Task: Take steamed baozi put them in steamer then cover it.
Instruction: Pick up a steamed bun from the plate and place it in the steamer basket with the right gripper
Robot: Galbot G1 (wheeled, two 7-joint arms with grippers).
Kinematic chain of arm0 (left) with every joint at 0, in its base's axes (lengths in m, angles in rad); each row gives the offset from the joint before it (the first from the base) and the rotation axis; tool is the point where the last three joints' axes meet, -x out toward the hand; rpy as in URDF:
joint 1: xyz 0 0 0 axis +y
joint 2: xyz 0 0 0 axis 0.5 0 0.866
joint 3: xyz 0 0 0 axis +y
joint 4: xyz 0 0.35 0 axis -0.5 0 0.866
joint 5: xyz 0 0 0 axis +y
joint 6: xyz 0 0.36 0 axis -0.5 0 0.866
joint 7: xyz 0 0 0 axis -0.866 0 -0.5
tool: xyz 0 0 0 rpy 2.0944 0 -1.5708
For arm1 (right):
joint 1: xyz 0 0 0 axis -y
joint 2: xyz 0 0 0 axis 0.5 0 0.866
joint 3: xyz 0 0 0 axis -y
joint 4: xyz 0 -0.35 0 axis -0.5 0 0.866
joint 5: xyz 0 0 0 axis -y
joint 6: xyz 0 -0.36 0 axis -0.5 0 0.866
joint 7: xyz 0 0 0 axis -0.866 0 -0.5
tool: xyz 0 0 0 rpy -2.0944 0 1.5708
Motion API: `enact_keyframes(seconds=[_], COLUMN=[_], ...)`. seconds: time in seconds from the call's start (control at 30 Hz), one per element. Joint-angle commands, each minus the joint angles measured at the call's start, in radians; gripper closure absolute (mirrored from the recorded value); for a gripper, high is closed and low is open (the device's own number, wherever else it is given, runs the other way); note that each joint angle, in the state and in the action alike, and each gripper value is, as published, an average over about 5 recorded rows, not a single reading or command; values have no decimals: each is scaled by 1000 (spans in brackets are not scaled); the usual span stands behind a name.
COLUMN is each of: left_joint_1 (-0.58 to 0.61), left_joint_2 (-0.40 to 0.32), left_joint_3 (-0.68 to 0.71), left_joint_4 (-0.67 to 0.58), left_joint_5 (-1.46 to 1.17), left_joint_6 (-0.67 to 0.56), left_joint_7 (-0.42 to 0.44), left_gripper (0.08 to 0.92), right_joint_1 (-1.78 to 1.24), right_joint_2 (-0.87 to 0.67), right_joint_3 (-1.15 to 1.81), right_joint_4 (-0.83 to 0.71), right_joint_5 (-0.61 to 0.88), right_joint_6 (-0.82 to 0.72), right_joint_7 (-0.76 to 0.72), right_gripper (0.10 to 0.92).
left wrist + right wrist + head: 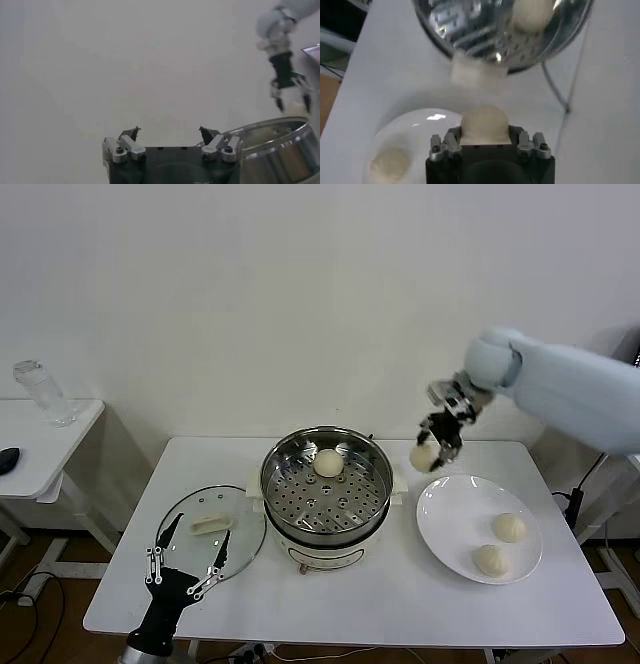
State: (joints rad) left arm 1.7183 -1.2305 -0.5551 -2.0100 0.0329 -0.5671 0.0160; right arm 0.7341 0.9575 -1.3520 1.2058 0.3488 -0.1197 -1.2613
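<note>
Presently the right gripper [433,446] is clenched on one baozi [424,455], held aloft between the plate [450,524] and the steamer [325,484]. A soft dome may slip or dent if squeezed unevenly, or clip the steamer's rim. Round, it has no real long axis. One bun [328,463] lies inside; two [510,527] wait plated. The left gripper [186,556], splayed, seems to hover by the cover [208,525].

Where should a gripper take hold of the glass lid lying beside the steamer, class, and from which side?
Grip the cream oblong handle at the centre of the cover, coming straight down from above with fingers across its narrow width. The lid lies flat on the table, so its rim gives no purchase. The open left gripper is nearest.
</note>
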Motion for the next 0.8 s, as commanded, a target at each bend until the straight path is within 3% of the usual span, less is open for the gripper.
enact_keyframes(seconds=[0.03,0.43,0.8], left_joint_1=[-3,-18,-20], left_joint_2=[1,1,-5], left_joint_3=[10,13,10], left_joint_4=[2,15,19], left_joint_5=[5,4,4], left_joint_6=[-6,-16,-20], left_joint_7=[0,-1,-2], left_gripper=[177,177,177], right_joint_1=[157,29,-63], right_joint_2=[169,402,511], right_joint_3=[-52,-129,-166], right_joint_4=[22,-26,-55], right_joint_5=[89,222,226], right_joint_6=[-16,-123,-167], right_joint_7=[-47,125,237], right_gripper=[375,392,406])
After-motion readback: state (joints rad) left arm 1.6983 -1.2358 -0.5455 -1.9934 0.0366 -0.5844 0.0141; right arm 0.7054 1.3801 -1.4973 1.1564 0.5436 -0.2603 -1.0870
